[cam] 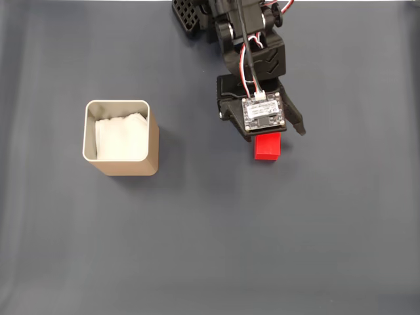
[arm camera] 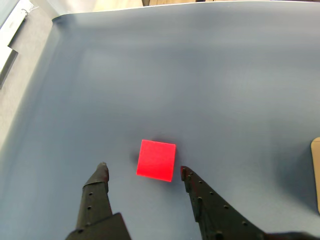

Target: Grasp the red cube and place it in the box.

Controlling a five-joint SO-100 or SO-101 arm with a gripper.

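Observation:
The red cube (cam: 268, 147) lies on the dark grey mat, partly tucked under the arm's wrist in the fixed view. In the wrist view the red cube (arm camera: 156, 159) sits flat just beyond my black fingertips (arm camera: 102, 170), slightly nearer the right one. My gripper (arm camera: 143, 171) is open, its jaws spread wider than the cube, and holds nothing. The box (cam: 120, 137), a tan-gold tin with white paper inside, stands upright well to the left of the arm in the fixed view; a tan sliver of the box (arm camera: 316, 175) shows at the wrist view's right edge.
The black arm with a small circuit board (cam: 262, 113) on its wrist reaches in from the top of the fixed view. The grey mat (cam: 210, 249) spreads bare around box and cube. The mat's far edge (arm camera: 150, 6) runs along the wrist view's top.

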